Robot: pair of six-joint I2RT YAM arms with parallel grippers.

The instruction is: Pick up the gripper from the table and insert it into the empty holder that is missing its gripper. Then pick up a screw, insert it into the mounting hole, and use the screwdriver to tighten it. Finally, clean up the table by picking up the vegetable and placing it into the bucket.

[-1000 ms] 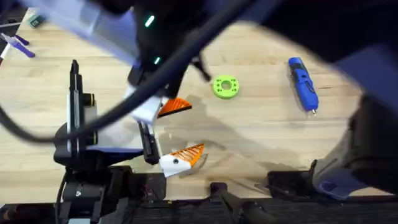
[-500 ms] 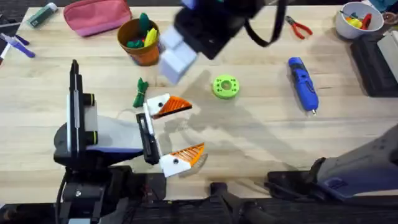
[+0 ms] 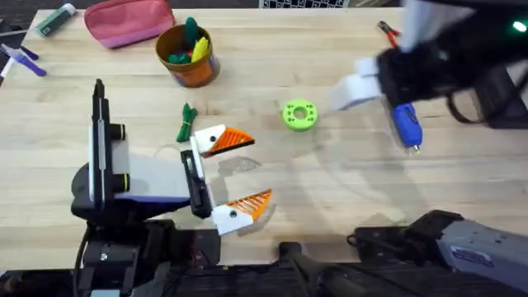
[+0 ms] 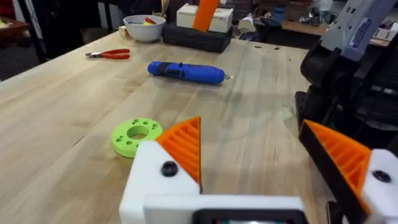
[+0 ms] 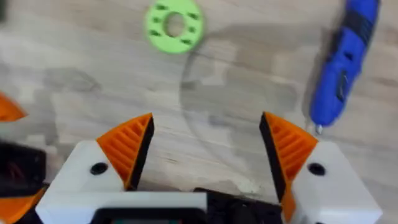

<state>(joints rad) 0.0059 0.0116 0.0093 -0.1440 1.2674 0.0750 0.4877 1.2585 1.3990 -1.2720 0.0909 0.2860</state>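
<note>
The blue screwdriver (image 3: 407,125) lies at the table's right, partly under my right arm; it also lies in the wrist views (image 4: 186,71) (image 5: 341,71). My right gripper (image 3: 356,82) (image 5: 208,134) hovers open just left of it, nothing between its orange pads. My left gripper (image 3: 247,171) (image 4: 255,149) rests open near the front, both white mounts bearing orange tips. The green vegetable (image 3: 186,124) lies on the table, just left of its far finger. The orange-brown bucket (image 3: 188,56) stands at the back left, with green and yellow pieces inside. The loose gripper, the empty holder and the screw are out of view.
A green ring (image 3: 299,115) (image 5: 174,25) lies mid-table. A pink pouch (image 3: 128,21) is at the back left, red-handled pliers (image 4: 109,55) and a white bowl (image 4: 144,26) at the back right. Pens (image 3: 21,58) lie at the left edge.
My right arm has swung from over the bucket and mid-table across to the right, and now hangs above the screwdriver. The left arm and the things on the table have not moved.
</note>
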